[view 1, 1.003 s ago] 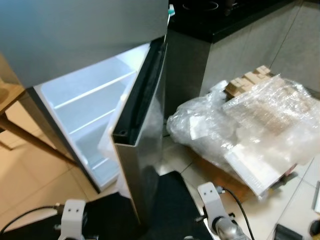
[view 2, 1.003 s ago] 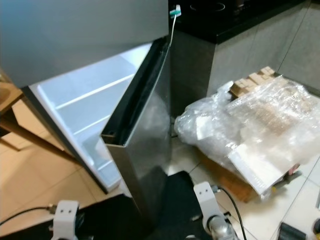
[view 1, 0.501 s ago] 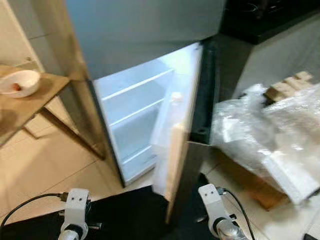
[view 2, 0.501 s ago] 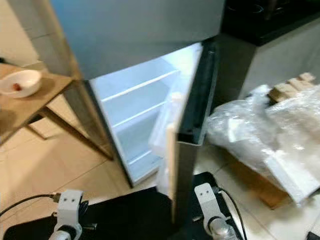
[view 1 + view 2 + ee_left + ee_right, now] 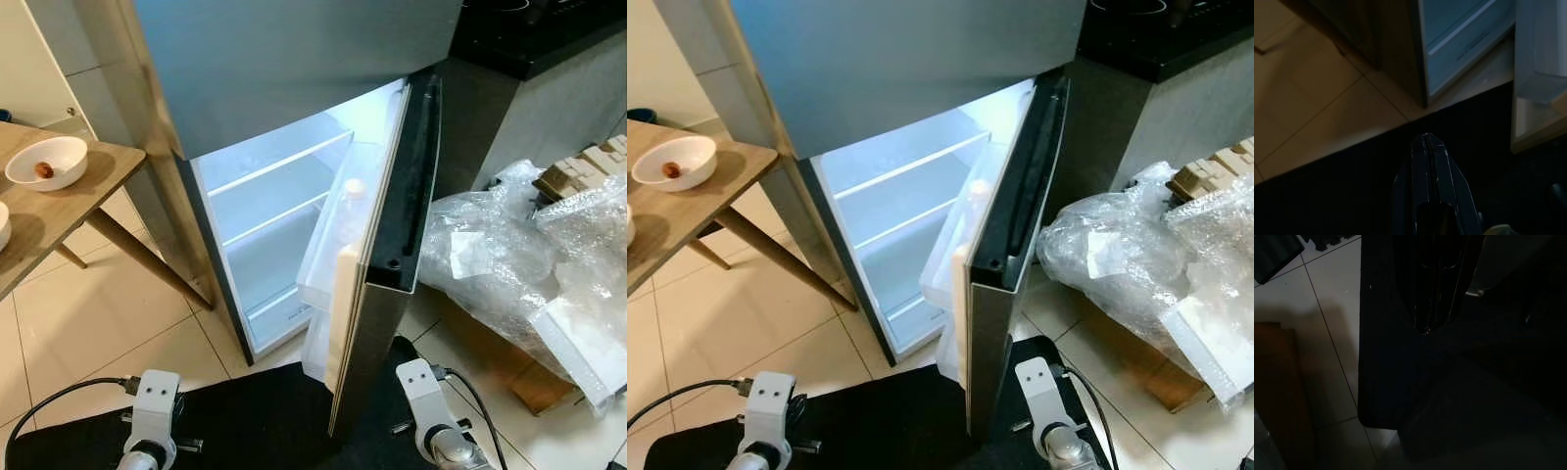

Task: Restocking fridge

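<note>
The fridge point(image 5: 294, 59) stands in front of me with its lower door point(image 5: 377, 323) swung open toward me. Its lit white interior point(image 5: 265, 225) has bare shelves. A bottle with a white cap point(image 5: 351, 201) stands in a door bin. Both arms hang low at my sides, with the left arm's white wrist bracket point(image 5: 157, 397) and the right one point(image 5: 421, 387) at the bottom of the picture. My left gripper point(image 5: 1426, 142) is shut and empty, pointing at the floor by the fridge's lower corner. My right gripper point(image 5: 1425, 328) is in deep shade over black ground, fingers together.
A wooden table point(image 5: 59, 206) with a white bowl point(image 5: 46, 162) stands to the left. A heap of clear plastic wrap point(image 5: 509, 255) on cardboard point(image 5: 534, 387) lies to the right, under a dark counter point(image 5: 529, 39). Beige tiles point(image 5: 88, 323) surround a black patch point(image 5: 255, 421) at my feet.
The camera has swung left and steadied, bringing the table and bowl into view and pushing the plastic heap to the right edge. Both my grippers have shifted, but nothing else in the scene has visibly moved.
</note>
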{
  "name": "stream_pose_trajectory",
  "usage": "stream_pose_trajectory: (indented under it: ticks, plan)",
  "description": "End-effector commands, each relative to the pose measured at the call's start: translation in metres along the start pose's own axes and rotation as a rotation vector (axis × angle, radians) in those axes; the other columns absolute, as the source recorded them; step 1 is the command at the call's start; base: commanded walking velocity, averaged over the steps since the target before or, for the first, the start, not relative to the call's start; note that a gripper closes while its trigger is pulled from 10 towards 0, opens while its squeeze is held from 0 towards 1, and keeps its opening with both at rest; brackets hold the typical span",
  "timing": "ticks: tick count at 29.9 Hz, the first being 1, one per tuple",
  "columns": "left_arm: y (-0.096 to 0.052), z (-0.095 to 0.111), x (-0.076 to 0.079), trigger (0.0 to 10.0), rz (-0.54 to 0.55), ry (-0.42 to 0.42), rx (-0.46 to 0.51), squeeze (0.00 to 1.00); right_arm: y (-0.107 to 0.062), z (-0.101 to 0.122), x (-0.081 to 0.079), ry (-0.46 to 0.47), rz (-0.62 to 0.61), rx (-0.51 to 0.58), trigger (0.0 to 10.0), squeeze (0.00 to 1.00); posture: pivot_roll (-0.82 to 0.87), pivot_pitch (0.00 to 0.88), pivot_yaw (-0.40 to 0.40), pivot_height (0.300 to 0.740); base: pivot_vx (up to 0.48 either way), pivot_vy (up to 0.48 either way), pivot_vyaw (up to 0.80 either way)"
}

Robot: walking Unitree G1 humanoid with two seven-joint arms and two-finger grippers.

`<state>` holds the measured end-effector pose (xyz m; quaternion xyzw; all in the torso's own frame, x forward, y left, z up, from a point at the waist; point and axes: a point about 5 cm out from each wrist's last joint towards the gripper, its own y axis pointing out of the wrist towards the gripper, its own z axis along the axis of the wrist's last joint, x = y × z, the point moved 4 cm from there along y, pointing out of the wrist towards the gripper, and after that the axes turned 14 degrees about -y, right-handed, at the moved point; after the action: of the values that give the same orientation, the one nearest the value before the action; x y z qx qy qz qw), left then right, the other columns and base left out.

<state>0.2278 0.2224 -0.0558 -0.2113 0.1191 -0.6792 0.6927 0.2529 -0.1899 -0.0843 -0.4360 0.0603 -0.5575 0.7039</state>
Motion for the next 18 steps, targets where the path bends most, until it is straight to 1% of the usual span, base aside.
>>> stream_pose_trajectory:
  ticks: [1, 2, 3, 4, 5, 6, 7, 8, 10, 11, 15, 16, 17, 18]
  plan:
    - [-0.001, 0.001, 0.002, 10.0, -0.016, 0.007, 0.015, 0.0, -0.001, -0.001, 0.0, 0.017, -0.008, 0.004, 10.0, 0.0, -0.08, 0.089, 0.063, 0.74, 0.0, 0.0, 0.0]
    - [-0.001, 0.007, 0.005, 10.0, -0.04, 0.015, 0.044, 0.0, 0.0, 0.002, 0.005, 0.019, -0.02, 0.015, 10.0, 0.0, -0.07, 0.09, 0.062, 0.74, 0.0, 0.0, 0.0]
    - [-0.001, 0.007, 0.005, 10.0, -0.04, 0.015, 0.044, 0.0, 0.0, 0.002, 0.005, 0.019, -0.02, 0.015, 10.0, 0.0, -0.07, 0.09, 0.062, 0.74, 0.0, 0.0, 0.0]
    - [-0.002, 0.012, 0.008, 10.0, -0.072, 0.02, 0.074, 0.0, 0.001, 0.007, 0.009, 0.02, -0.031, 0.028, 10.0, 0.0, -0.07, 0.092, 0.06, 0.74, 0.0, 0.0, 0.0]
    - [-0.004, 0.018, 0.013, 10.0, -0.127, 0.029, 0.111, 0.0, 0.003, 0.015, 0.013, 0.018, -0.037, 0.051, 10.0, 0.0, -0.07, 0.092, 0.06, 0.74, 0.0, 0.0, 0.0]
    - [-0.004, 0.018, 0.013, 10.0, -0.127, 0.029, 0.111, 0.0, 0.003, 0.015, 0.013, 0.018, -0.037, 0.051, 10.0, 0.0, -0.07, 0.092, 0.06, 0.74, 0.0, 0.0, 0.0]
    - [-0.009, 0.025, 0.019, 10.0, -0.202, 0.04, 0.159, 0.0, 0.005, 0.027, 0.018, 0.028, -0.044, 0.091, 10.0, 0.0, -0.07, 0.092, 0.059, 0.74, 0.0, 0.0, 0.0]
    - [-0.013, 0.03, 0.024, 10.0, -0.25, 0.048, 0.19, 0.0, 0.006, 0.036, 0.02, 0.034, -0.047, 0.119, 10.0, 0.0, -0.07, 0.092, 0.059, 0.74, 0.0, 0.0, 0.0]
    - [-0.025, 0.042, 0.033, 10.0, -0.375, -0.001, 0.234, 0.0, 0.008, 0.057, 0.03, 0.065, -0.06, 0.195, 10.0, 0.0, -0.07, 0.09, 0.053, 0.74, 0.0, 0.0, 0.0]
    - [-0.026, 0.044, 0.034, 10.0, -0.387, -0.006, 0.237, 0.0, 0.008, 0.059, 0.031, 0.068, -0.062, 0.202, 10.0, 0.0, -0.07, 0.09, 0.053, 0.74, 0.0, 0.0, 0.0]
    - [-0.038, 0.053, 0.04, 10.0, -0.477, 0.041, 0.249, 0.0, 0.008, 0.072, 0.042, 0.1, -0.078, 0.242, 10.0, 0.0, -0.07, 0.089, 0.044, 0.74, 0.0, 0.0, 0.0]
    - [-0.043, 0.058, 0.044, 10.0, -0.511, 0.055, 0.274, 0.0, 0.008, 0.074, 0.044, 0.101, -0.079, 0.248, 10.0, 0.0, -0.07, 0.086, 0.038, 0.74, 0.0, 0.0, 0.0]
    - [-0.048, 0.067, 0.05, 10.0, -0.555, 0.068, 0.309, 0.0, 0.008, 0.077, 0.046, 0.101, -0.079, 0.256, 8.1, 0.0, -0.06, 0.086, 0.034, 0.74, 0.0, 0.0, 0.0]
    - [-0.048, 0.067, 0.05, 10.0, -0.555, 0.068, 0.309, 0.0, 0.008, 0.077, 0.046, 0.101, -0.079, 0.256, 8.1, 0.0, -0.06, 0.086, 0.034, 0.74, 0.0, 0.0, 0.0]
